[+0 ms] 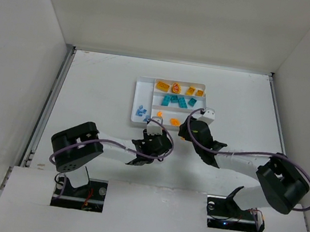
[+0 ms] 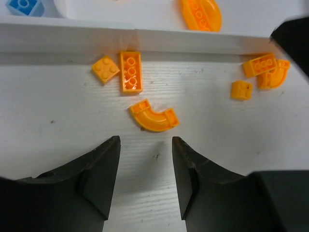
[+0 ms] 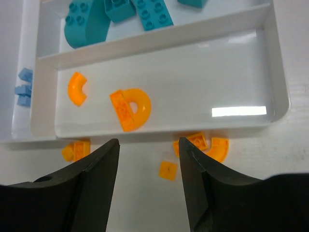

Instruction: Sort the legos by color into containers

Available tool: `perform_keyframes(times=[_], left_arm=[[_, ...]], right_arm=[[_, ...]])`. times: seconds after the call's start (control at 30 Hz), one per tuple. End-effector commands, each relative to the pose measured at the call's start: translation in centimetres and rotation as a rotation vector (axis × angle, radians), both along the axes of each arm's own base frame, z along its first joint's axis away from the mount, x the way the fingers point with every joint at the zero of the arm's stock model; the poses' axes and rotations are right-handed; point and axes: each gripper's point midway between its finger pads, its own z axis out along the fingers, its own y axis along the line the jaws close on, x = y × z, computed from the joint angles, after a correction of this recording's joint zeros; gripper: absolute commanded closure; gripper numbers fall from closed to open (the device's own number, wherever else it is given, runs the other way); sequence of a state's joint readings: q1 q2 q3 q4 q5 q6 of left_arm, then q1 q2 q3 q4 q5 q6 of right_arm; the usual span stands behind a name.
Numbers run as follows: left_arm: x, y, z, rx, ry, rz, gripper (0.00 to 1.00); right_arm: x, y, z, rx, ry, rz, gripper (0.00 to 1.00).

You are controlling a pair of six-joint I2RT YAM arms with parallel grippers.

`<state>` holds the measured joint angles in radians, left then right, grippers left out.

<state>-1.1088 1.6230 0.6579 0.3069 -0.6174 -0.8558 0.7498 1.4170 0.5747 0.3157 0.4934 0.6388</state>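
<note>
The white tray (image 1: 135, 102) holds yellow-orange bricks (image 1: 162, 85) in its far section, teal bricks (image 1: 174, 100) in the middle, bright orange curved bits (image 1: 174, 121) in the near section and light blue bricks (image 1: 141, 112) in the narrow left section. Several orange pieces lie on the table against the tray's near wall (image 2: 145, 41): a curved bit (image 2: 153, 117), a long brick (image 2: 131, 71), a small square (image 2: 105, 68) and a group to the right (image 2: 259, 64). My left gripper (image 2: 145, 140) is open and empty just short of the curved bit. My right gripper (image 3: 148, 142) is open and empty above a small orange square (image 3: 168, 170).
Both grippers (image 1: 153, 134) (image 1: 195, 124) sit close together at the tray's near edge; the right one's black body shows in the left wrist view (image 2: 292, 38). White walls enclose the table on three sides.
</note>
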Motion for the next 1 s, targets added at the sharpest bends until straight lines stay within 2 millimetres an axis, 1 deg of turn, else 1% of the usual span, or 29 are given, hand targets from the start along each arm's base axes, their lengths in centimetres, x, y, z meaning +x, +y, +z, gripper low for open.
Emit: perform_keyframes(times=[0.0, 0.1, 0.23, 0.37, 0.43, 0.57, 0.67, 0.83, 0.97], left_arm=[[1.0, -1.1, 0.7, -0.092, -0.018, 0.112, 0.55], [1.4, -0.9, 0.2, -0.122, -0.006, 0.163, 0.55], [1.9, -0.2, -0.7, -0.146, 0.01, 0.228, 0.55], [2.1, -0.1, -2.0, -0.133, 0.04, 0.246, 0.55], [2.2, 0.0, -2.7, -0.104, 0.05, 0.248, 0.55], [2.0, 0.1, -3.5, -0.045, 0.06, 0.245, 0.56], [1.8, 0.4, -3.7, 0.009, 0.066, 0.222, 0.61], [1.4, 0.5, -3.8, 0.13, 0.054, 0.119, 0.71], [1.1, 0.6, -4.2, 0.233, 0.054, 0.05, 0.72]], right_arm=[[-0.4, 0.4, 1.0, 0.073, -0.044, -0.027, 0.42], [-1.2, 0.5, 0.4, 0.076, -0.032, -0.017, 0.42], [-2.1, 0.4, -0.2, 0.102, -0.03, -0.017, 0.41], [-2.6, 0.1, 0.0, 0.136, -0.036, -0.026, 0.41], [-2.7, 0.0, 0.3, 0.147, -0.043, -0.025, 0.41], [-3.0, 0.0, 0.8, 0.164, -0.053, -0.02, 0.41], [-3.3, -0.2, 1.0, 0.176, -0.059, -0.02, 0.4], [-3.7, -0.5, 1.9, 0.212, -0.077, -0.019, 0.4], [-4.0, -0.8, 2.3, 0.235, -0.087, -0.02, 0.39]])
